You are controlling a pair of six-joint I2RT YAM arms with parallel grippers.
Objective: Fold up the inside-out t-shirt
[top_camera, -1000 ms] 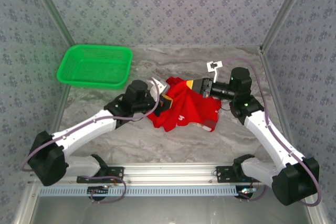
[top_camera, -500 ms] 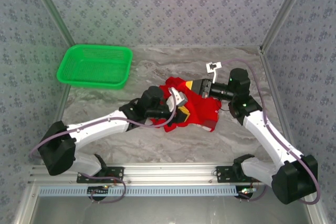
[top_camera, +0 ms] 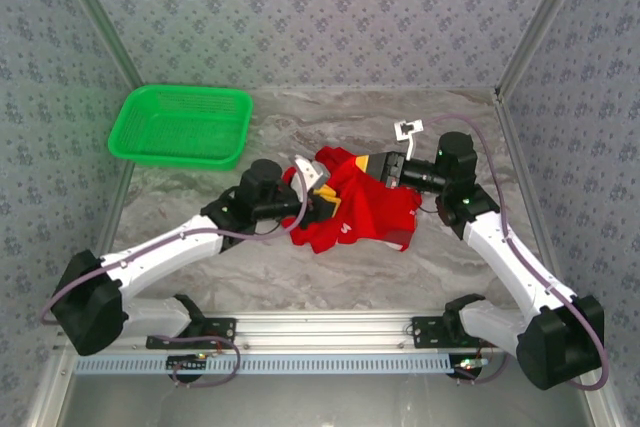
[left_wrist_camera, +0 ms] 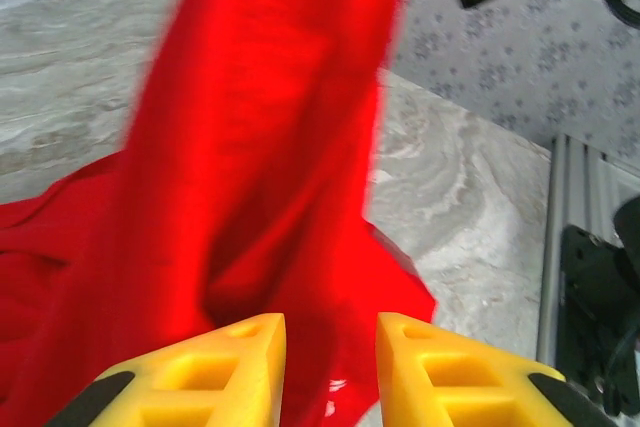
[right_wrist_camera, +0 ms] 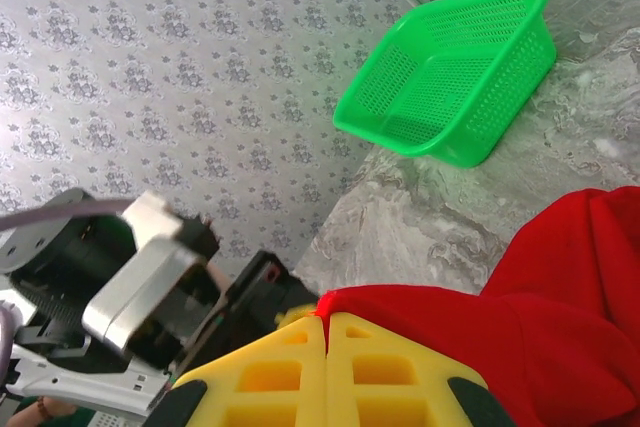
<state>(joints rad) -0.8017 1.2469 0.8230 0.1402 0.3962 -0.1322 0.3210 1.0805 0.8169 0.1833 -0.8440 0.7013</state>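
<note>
One marbled grey bench (top_camera: 300, 267) carries everything, and the top view takes in its full spread. One inside-out t-shirt (top_camera: 355, 209) lies bunched near the middle of it. It is bright red and crumpled, with a few small pale marks on the cloth, and its far edge is raised off the surface. From the top that raised part looks flat. The left wrist view shows it as a stretched red band rising up and away. One green basket (top_camera: 180, 125) sits at the far left, well apart from the shirt, and the right wrist view shows its mesh walls close up. Two grippers meet the shirt. The right gripper (right_wrist_camera: 325, 319) is clenched on a red fold. The left gripper (left_wrist_camera: 330, 337) is released, its fingers parted, at the shirt's left edge.
</note>
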